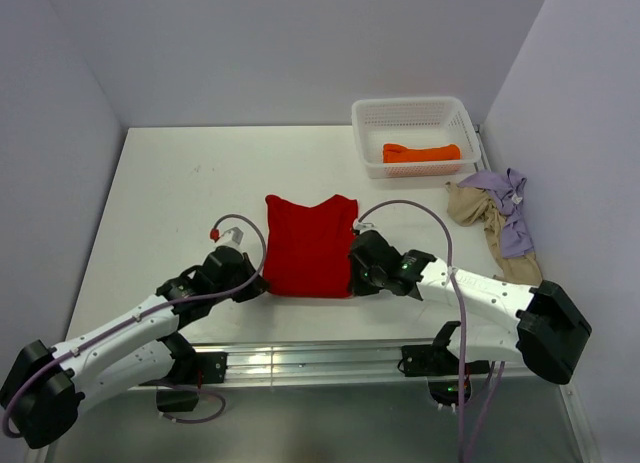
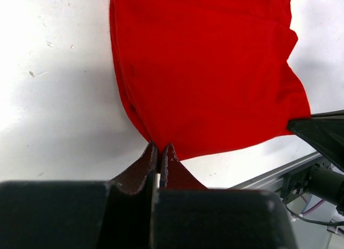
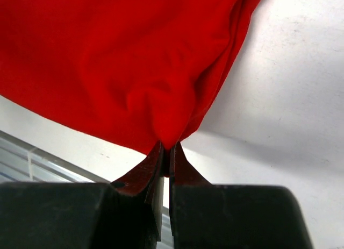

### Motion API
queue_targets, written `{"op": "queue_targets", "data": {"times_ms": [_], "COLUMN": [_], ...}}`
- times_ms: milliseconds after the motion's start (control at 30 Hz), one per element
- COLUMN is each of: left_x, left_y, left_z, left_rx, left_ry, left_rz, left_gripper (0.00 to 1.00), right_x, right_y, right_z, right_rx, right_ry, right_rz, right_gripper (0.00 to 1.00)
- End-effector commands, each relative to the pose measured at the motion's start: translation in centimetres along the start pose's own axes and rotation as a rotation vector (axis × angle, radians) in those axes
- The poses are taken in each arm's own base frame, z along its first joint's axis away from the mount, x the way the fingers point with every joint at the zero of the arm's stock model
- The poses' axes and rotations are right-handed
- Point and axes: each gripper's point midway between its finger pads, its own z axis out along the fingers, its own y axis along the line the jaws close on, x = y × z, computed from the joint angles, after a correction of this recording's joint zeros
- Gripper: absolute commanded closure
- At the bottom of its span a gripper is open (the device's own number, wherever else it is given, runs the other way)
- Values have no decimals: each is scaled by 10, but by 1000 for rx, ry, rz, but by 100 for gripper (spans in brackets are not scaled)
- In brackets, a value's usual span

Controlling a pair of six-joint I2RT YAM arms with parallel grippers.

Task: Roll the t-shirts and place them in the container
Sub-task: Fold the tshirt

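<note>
A red t-shirt (image 1: 310, 245) lies flat in the middle of the white worktop (image 1: 170, 183), folded into a tall rectangle. Your left arm (image 1: 130, 333) and right arm (image 1: 480, 298) reach in from the near side, one to each near corner of the shirt.

The main risk looks to be an uneven start. If one arm leads the other, the near edge will probably skew and the roll could come out tapered. Each pinch appears to take only a small tip of cloth, so a quick pull may tug a corner free. A pinch that catches only the upper layers could open the fold. Lifting high may drag the whole shirt instead of turning its edge over.

The left jaws are closed tight on the near left corner, where the cloth draws to a point between the tips. The right jaws are closed tight on the near right corner, with fabric bunched in a soft fold just above them.

At the far right, a white mesh basket (image 1: 415, 108) holds a compact orange t-shirt (image 1: 421, 152). Beside it, a beige t-shirt (image 1: 470, 208) and a lavender t-shirt (image 1: 512, 218) lie crumpled, well apart from the red one.
</note>
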Motion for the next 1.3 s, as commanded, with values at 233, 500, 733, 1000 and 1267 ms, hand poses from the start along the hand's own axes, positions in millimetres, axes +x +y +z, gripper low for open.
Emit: {"op": "queue_targets", "data": {"times_ms": [233,500,733,1000,1267], "left_x": [-37,-58,-73,-90,-84], "left_y": [-9,-19,-21,-26,-28], "left_z": [-4,2,12,20,17], "left_rx": [17,34,29,25,53], "left_ry": [-11,6,15,15,27], "left_rz": [10,17,22,25,9], "left_gripper": [100,100,100,100,100], "right_x": [-26,-46,-64,-80,-68], "right_y": [0,-1,-6,-7,-7], "right_z": [-19,-18,-18,-16,-14], "right_rx": [-18,-6,-4,-7,-43], "right_ry": [12,14,0,-2,18], "right_rz": [-17,-11,4,-3,-8], "right_gripper": [100,100,100,100,100]}}
